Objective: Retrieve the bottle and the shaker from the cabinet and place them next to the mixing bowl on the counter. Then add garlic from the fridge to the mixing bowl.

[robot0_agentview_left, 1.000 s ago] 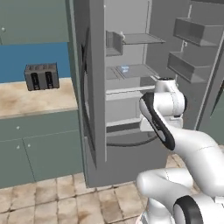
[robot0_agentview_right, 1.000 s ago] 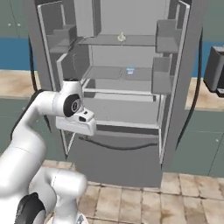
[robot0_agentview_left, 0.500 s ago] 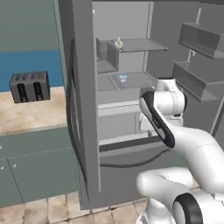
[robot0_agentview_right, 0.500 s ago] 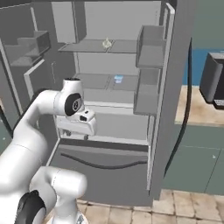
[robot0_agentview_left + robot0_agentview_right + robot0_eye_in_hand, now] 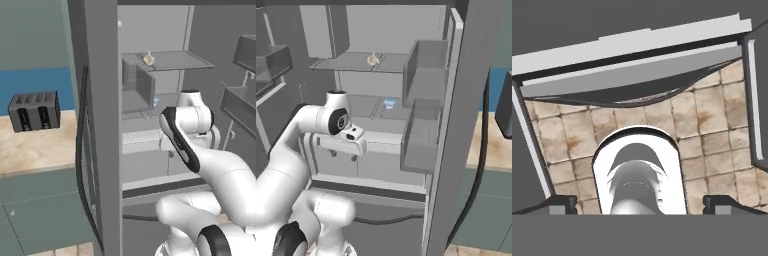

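While jaws [image 5: 343, 156] gape empty, garlic [image 5: 372, 59] sits well above.

The tall grey fridge [image 5: 456, 125] stands open, with the white arm's claw [image 5: 342, 156] in front of its lower shelves. A small pale garlic bulb [image 5: 372, 59] sits on the upper shelf near its front edge. On the shelf below, toward the back, lies a small light-blue item [image 5: 389, 103]. Left of the fridge door, a dark four-slot toaster [image 5: 34, 110] stands at the back edge of the beige marble-patterned worktop [image 5: 35, 150].
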Controlling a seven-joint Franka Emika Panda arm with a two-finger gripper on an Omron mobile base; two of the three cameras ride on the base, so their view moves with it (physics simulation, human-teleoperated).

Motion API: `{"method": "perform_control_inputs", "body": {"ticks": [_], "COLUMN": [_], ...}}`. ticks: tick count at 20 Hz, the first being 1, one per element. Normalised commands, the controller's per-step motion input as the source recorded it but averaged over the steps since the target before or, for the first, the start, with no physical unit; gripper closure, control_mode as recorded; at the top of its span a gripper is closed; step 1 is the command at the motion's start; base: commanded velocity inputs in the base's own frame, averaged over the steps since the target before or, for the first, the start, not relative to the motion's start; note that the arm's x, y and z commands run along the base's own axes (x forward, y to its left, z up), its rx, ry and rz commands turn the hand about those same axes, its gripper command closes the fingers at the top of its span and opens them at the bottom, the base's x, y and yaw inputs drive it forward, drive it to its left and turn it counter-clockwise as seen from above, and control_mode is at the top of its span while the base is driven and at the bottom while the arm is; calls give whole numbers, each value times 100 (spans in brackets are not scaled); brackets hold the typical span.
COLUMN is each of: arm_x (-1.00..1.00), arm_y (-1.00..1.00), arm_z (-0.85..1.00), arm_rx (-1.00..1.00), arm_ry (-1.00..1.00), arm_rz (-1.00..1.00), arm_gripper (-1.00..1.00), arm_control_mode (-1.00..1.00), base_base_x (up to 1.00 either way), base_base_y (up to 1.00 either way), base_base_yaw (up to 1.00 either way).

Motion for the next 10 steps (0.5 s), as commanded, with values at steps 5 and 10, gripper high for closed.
{"method": "perform_control_inputs", "body": {"ticks": [5, 10], "arm_x": [0, 0], "arm_y": [0, 0], "arm_z": [0, 0], "arm_rx": [0, 0], "arm_ry": [0, 0], "arm_rz": [0, 0], "arm_gripper": [-100, -100], "arm_control_mode": [100, 100], "base_base_x": [29, 20], "base_base_y": [-45, 28], "base_base_yaw": [11, 0]}}
